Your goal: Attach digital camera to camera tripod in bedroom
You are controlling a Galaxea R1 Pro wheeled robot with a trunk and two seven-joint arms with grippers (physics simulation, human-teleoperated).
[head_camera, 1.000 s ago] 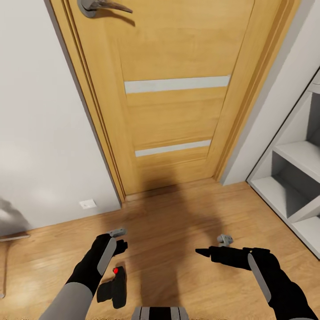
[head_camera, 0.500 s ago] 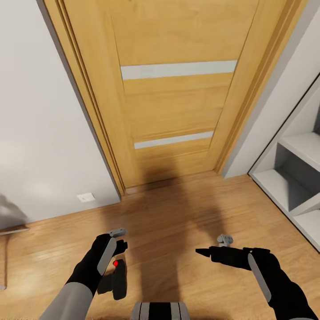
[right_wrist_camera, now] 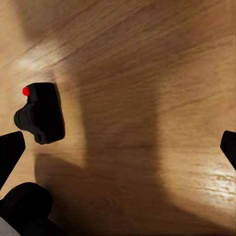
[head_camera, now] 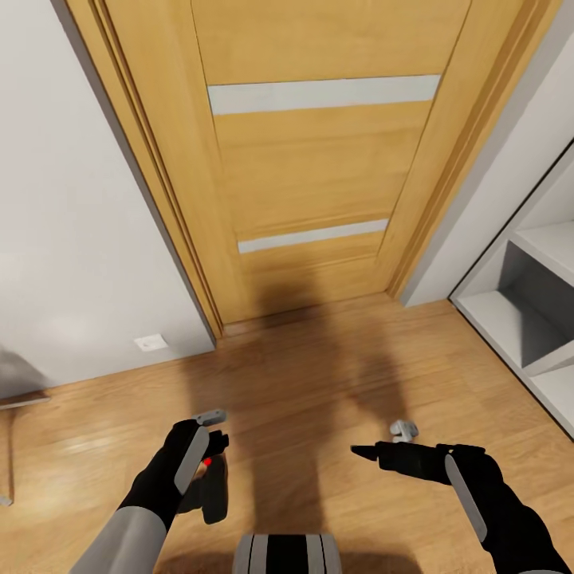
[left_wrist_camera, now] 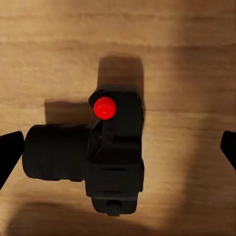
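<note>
Jaws of left gripper point(left_wrist_camera: 118, 147) spread wide, nothing between them yet; fingertips point(left_wrist_camera: 11, 152) dark at both edges of left wrist view, w/ digital camera point(left_wrist_camera: 105, 157) lying on floor point(left_wrist_camera: 187, 59) straight below, centred in the gap. Cam upright on its base, lens barrel pointing toward one finger, red button point(left_wrist_camera: 104, 107) facing up. Not touching, from what shows.

Jaws of right gripper point(right_wrist_camera: 118, 142) also apart, empty, over bare planks; digital camera off to one side in right wrist view, well apart from that arm.

Head view: left gripper point(head_camera: 209, 434) hanging just above cam, which sits partly hidden under the wrist, red dot peeking out. Right gripper point(head_camera: 391, 446) level w/ it, across the body, idle.

Further out: oak door point(head_camera: 319, 183) ahead, shut, pale wall point(head_camera: 72, 239) w/ socket point(head_camera: 150, 344) to its left, white shelf unit point(head_camera: 526, 319) at right.

Progress, as a judgement: early. Cam found and lined up, but not picked up. Left to do: lower, close on body, lift, locate the tripod, carry over, seat cam on head.
</note>
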